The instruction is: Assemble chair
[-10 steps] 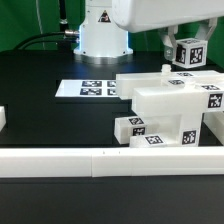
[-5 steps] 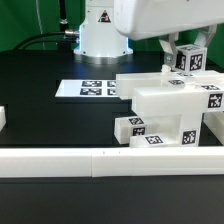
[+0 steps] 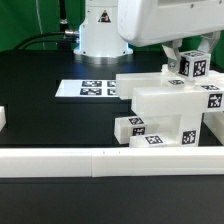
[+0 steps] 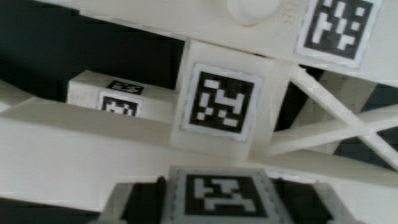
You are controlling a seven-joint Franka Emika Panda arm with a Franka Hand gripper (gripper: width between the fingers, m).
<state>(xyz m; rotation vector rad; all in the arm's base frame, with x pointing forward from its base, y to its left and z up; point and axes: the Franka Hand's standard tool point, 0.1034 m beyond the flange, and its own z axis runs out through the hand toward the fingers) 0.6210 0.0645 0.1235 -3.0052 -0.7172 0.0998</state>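
The part-built chair (image 3: 165, 105) stands at the exterior view's right, a stack of glossy white tagged blocks and panels. My gripper (image 3: 189, 57) hangs just above its upper right corner, shut on a white tagged chair part (image 3: 195, 68). In the wrist view the same held part (image 4: 217, 190) sits between my dark fingers (image 4: 141, 198), and my gripper (image 4: 217, 203) looks down on a tagged upright (image 4: 222, 100) of the chair. A tagged leg of the chair lies low at its left and also shows in the wrist view (image 4: 111, 95).
The marker board (image 3: 95, 89) lies flat in front of the robot base (image 3: 100, 35). A long low white border wall (image 3: 100, 160) runs along the near side. A white block end (image 3: 3, 120) shows at the exterior view's left edge.
My gripper has carried the held part down and toward the exterior view's right, closer to the chair's top. The grip has not changed.
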